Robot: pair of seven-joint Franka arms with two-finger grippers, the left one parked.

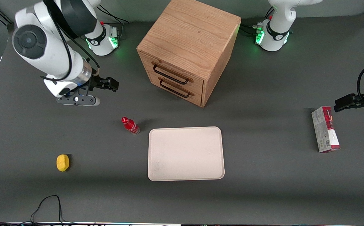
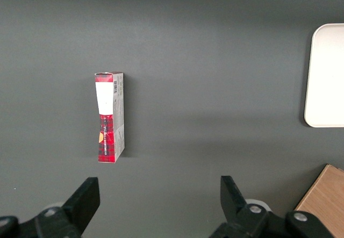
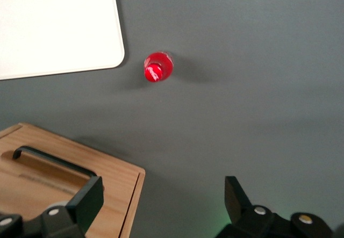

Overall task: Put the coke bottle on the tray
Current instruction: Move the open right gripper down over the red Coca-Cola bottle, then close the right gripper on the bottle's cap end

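While tool (image 1: pixel 102 84) hovers open, one coke bottle (image 1: pixel 130 125), one tray (image 1: pixel 185 153)

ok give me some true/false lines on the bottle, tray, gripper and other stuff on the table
1. The bottle lies on its side on the tray. False: it stands upright on the table, beside the tray and apart from it.
2. The gripper is open and holds nothing. True; it hangs above the table, farther from the front camera than the bottle.
3. Both drawers of the cabinet are pulled out. False: both are shut.
4. The tray has nothing on it. True.
5. A yellow object lies nearer the front camera than the bottle. True.
6. The carton lies against the tray. False: it lies well apart, toward the parked arm's end of the table.
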